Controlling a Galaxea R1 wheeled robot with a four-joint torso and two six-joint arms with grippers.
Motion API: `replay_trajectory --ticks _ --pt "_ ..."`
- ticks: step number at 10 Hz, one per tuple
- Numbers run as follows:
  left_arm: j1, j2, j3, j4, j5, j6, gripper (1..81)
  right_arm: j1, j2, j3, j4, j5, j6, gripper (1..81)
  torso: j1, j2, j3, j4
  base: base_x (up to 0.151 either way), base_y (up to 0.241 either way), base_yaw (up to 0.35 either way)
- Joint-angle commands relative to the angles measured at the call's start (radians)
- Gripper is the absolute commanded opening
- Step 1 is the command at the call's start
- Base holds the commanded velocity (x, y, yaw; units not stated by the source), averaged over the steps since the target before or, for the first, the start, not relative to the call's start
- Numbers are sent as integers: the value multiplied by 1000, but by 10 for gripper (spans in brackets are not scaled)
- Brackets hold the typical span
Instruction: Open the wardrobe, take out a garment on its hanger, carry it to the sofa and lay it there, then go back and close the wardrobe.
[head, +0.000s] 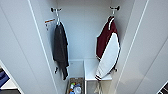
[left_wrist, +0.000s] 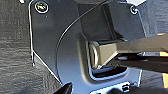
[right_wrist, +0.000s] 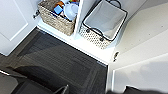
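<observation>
Hanging inside the open wardrobe (head: 83, 32), the garment (head: 108, 50), a maroon jacket with white sleeves and striped cuffs, drops from its hanger (head: 111, 19), whose hook catches a peg near the top of the right inner wall. A dark grey-black garment (head: 60, 48) hangs from a second peg on the opposite inner wall, well apart from the jacket. Both doors stand swung outward, one at each side of the head view. Low in the wardrobe, a white shelf (head: 91, 68) lies just beside the jacket's lower hem.

From the right wrist, the wardrobe floor appears ahead of and below the arm: a woven basket (right_wrist: 53, 18) holding a white bowl (right_wrist: 70, 10) and small coloured items sits in one compartment, and a white bin (right_wrist: 105, 21) with a dark rim sits in the neighbouring compartment, a white divider between them. Dark carpet (right_wrist: 62, 65) lies between the arm and the wardrobe base.

From the left wrist, the robot's own dark plate and jointed bar lie over the same dark carpet. Both grippers' fingers are spread.
</observation>
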Motion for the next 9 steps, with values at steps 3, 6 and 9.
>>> replay_trajectory --ticks 3,6,9 --pt "-18 10 -2 15 41 6 811 5 -100 114 231 125 115 811 0 0 0 0 0 0 0" --pt "-19 9 -2 13 38 32 811 -120 -157 14 311 328 178 811 0 0 0 0 0 0 0" --pt "-22 6 -2 13 41 41 811 -246 -149 -194 427 561 193 811 0 0 0 0 0 0 0"
